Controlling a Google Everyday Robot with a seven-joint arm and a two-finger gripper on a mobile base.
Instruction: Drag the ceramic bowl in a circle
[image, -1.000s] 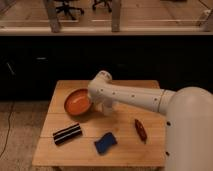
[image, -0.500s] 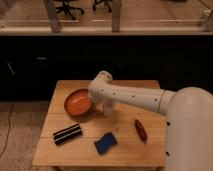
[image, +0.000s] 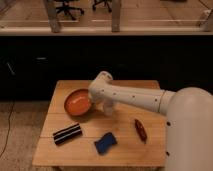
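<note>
We are at the bowl, drag under way.
Our gripper (image: 96, 104), grip unclear, meets the ceramic bowl (image: 77, 102) just left; next, sweep an arc.

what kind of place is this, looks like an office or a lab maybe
Probably an office or lab: rolling office chairs stand behind a railing, and a small wooden table holds test items. The pincer sits by the ceramic bowl, its tip hidden.

The robot's 1 white arm (image: 137, 97) reaches in from the right, bending down at its wrist. The gripper (image: 106, 109) hangs low beneath that bend, pointing downward.
</note>
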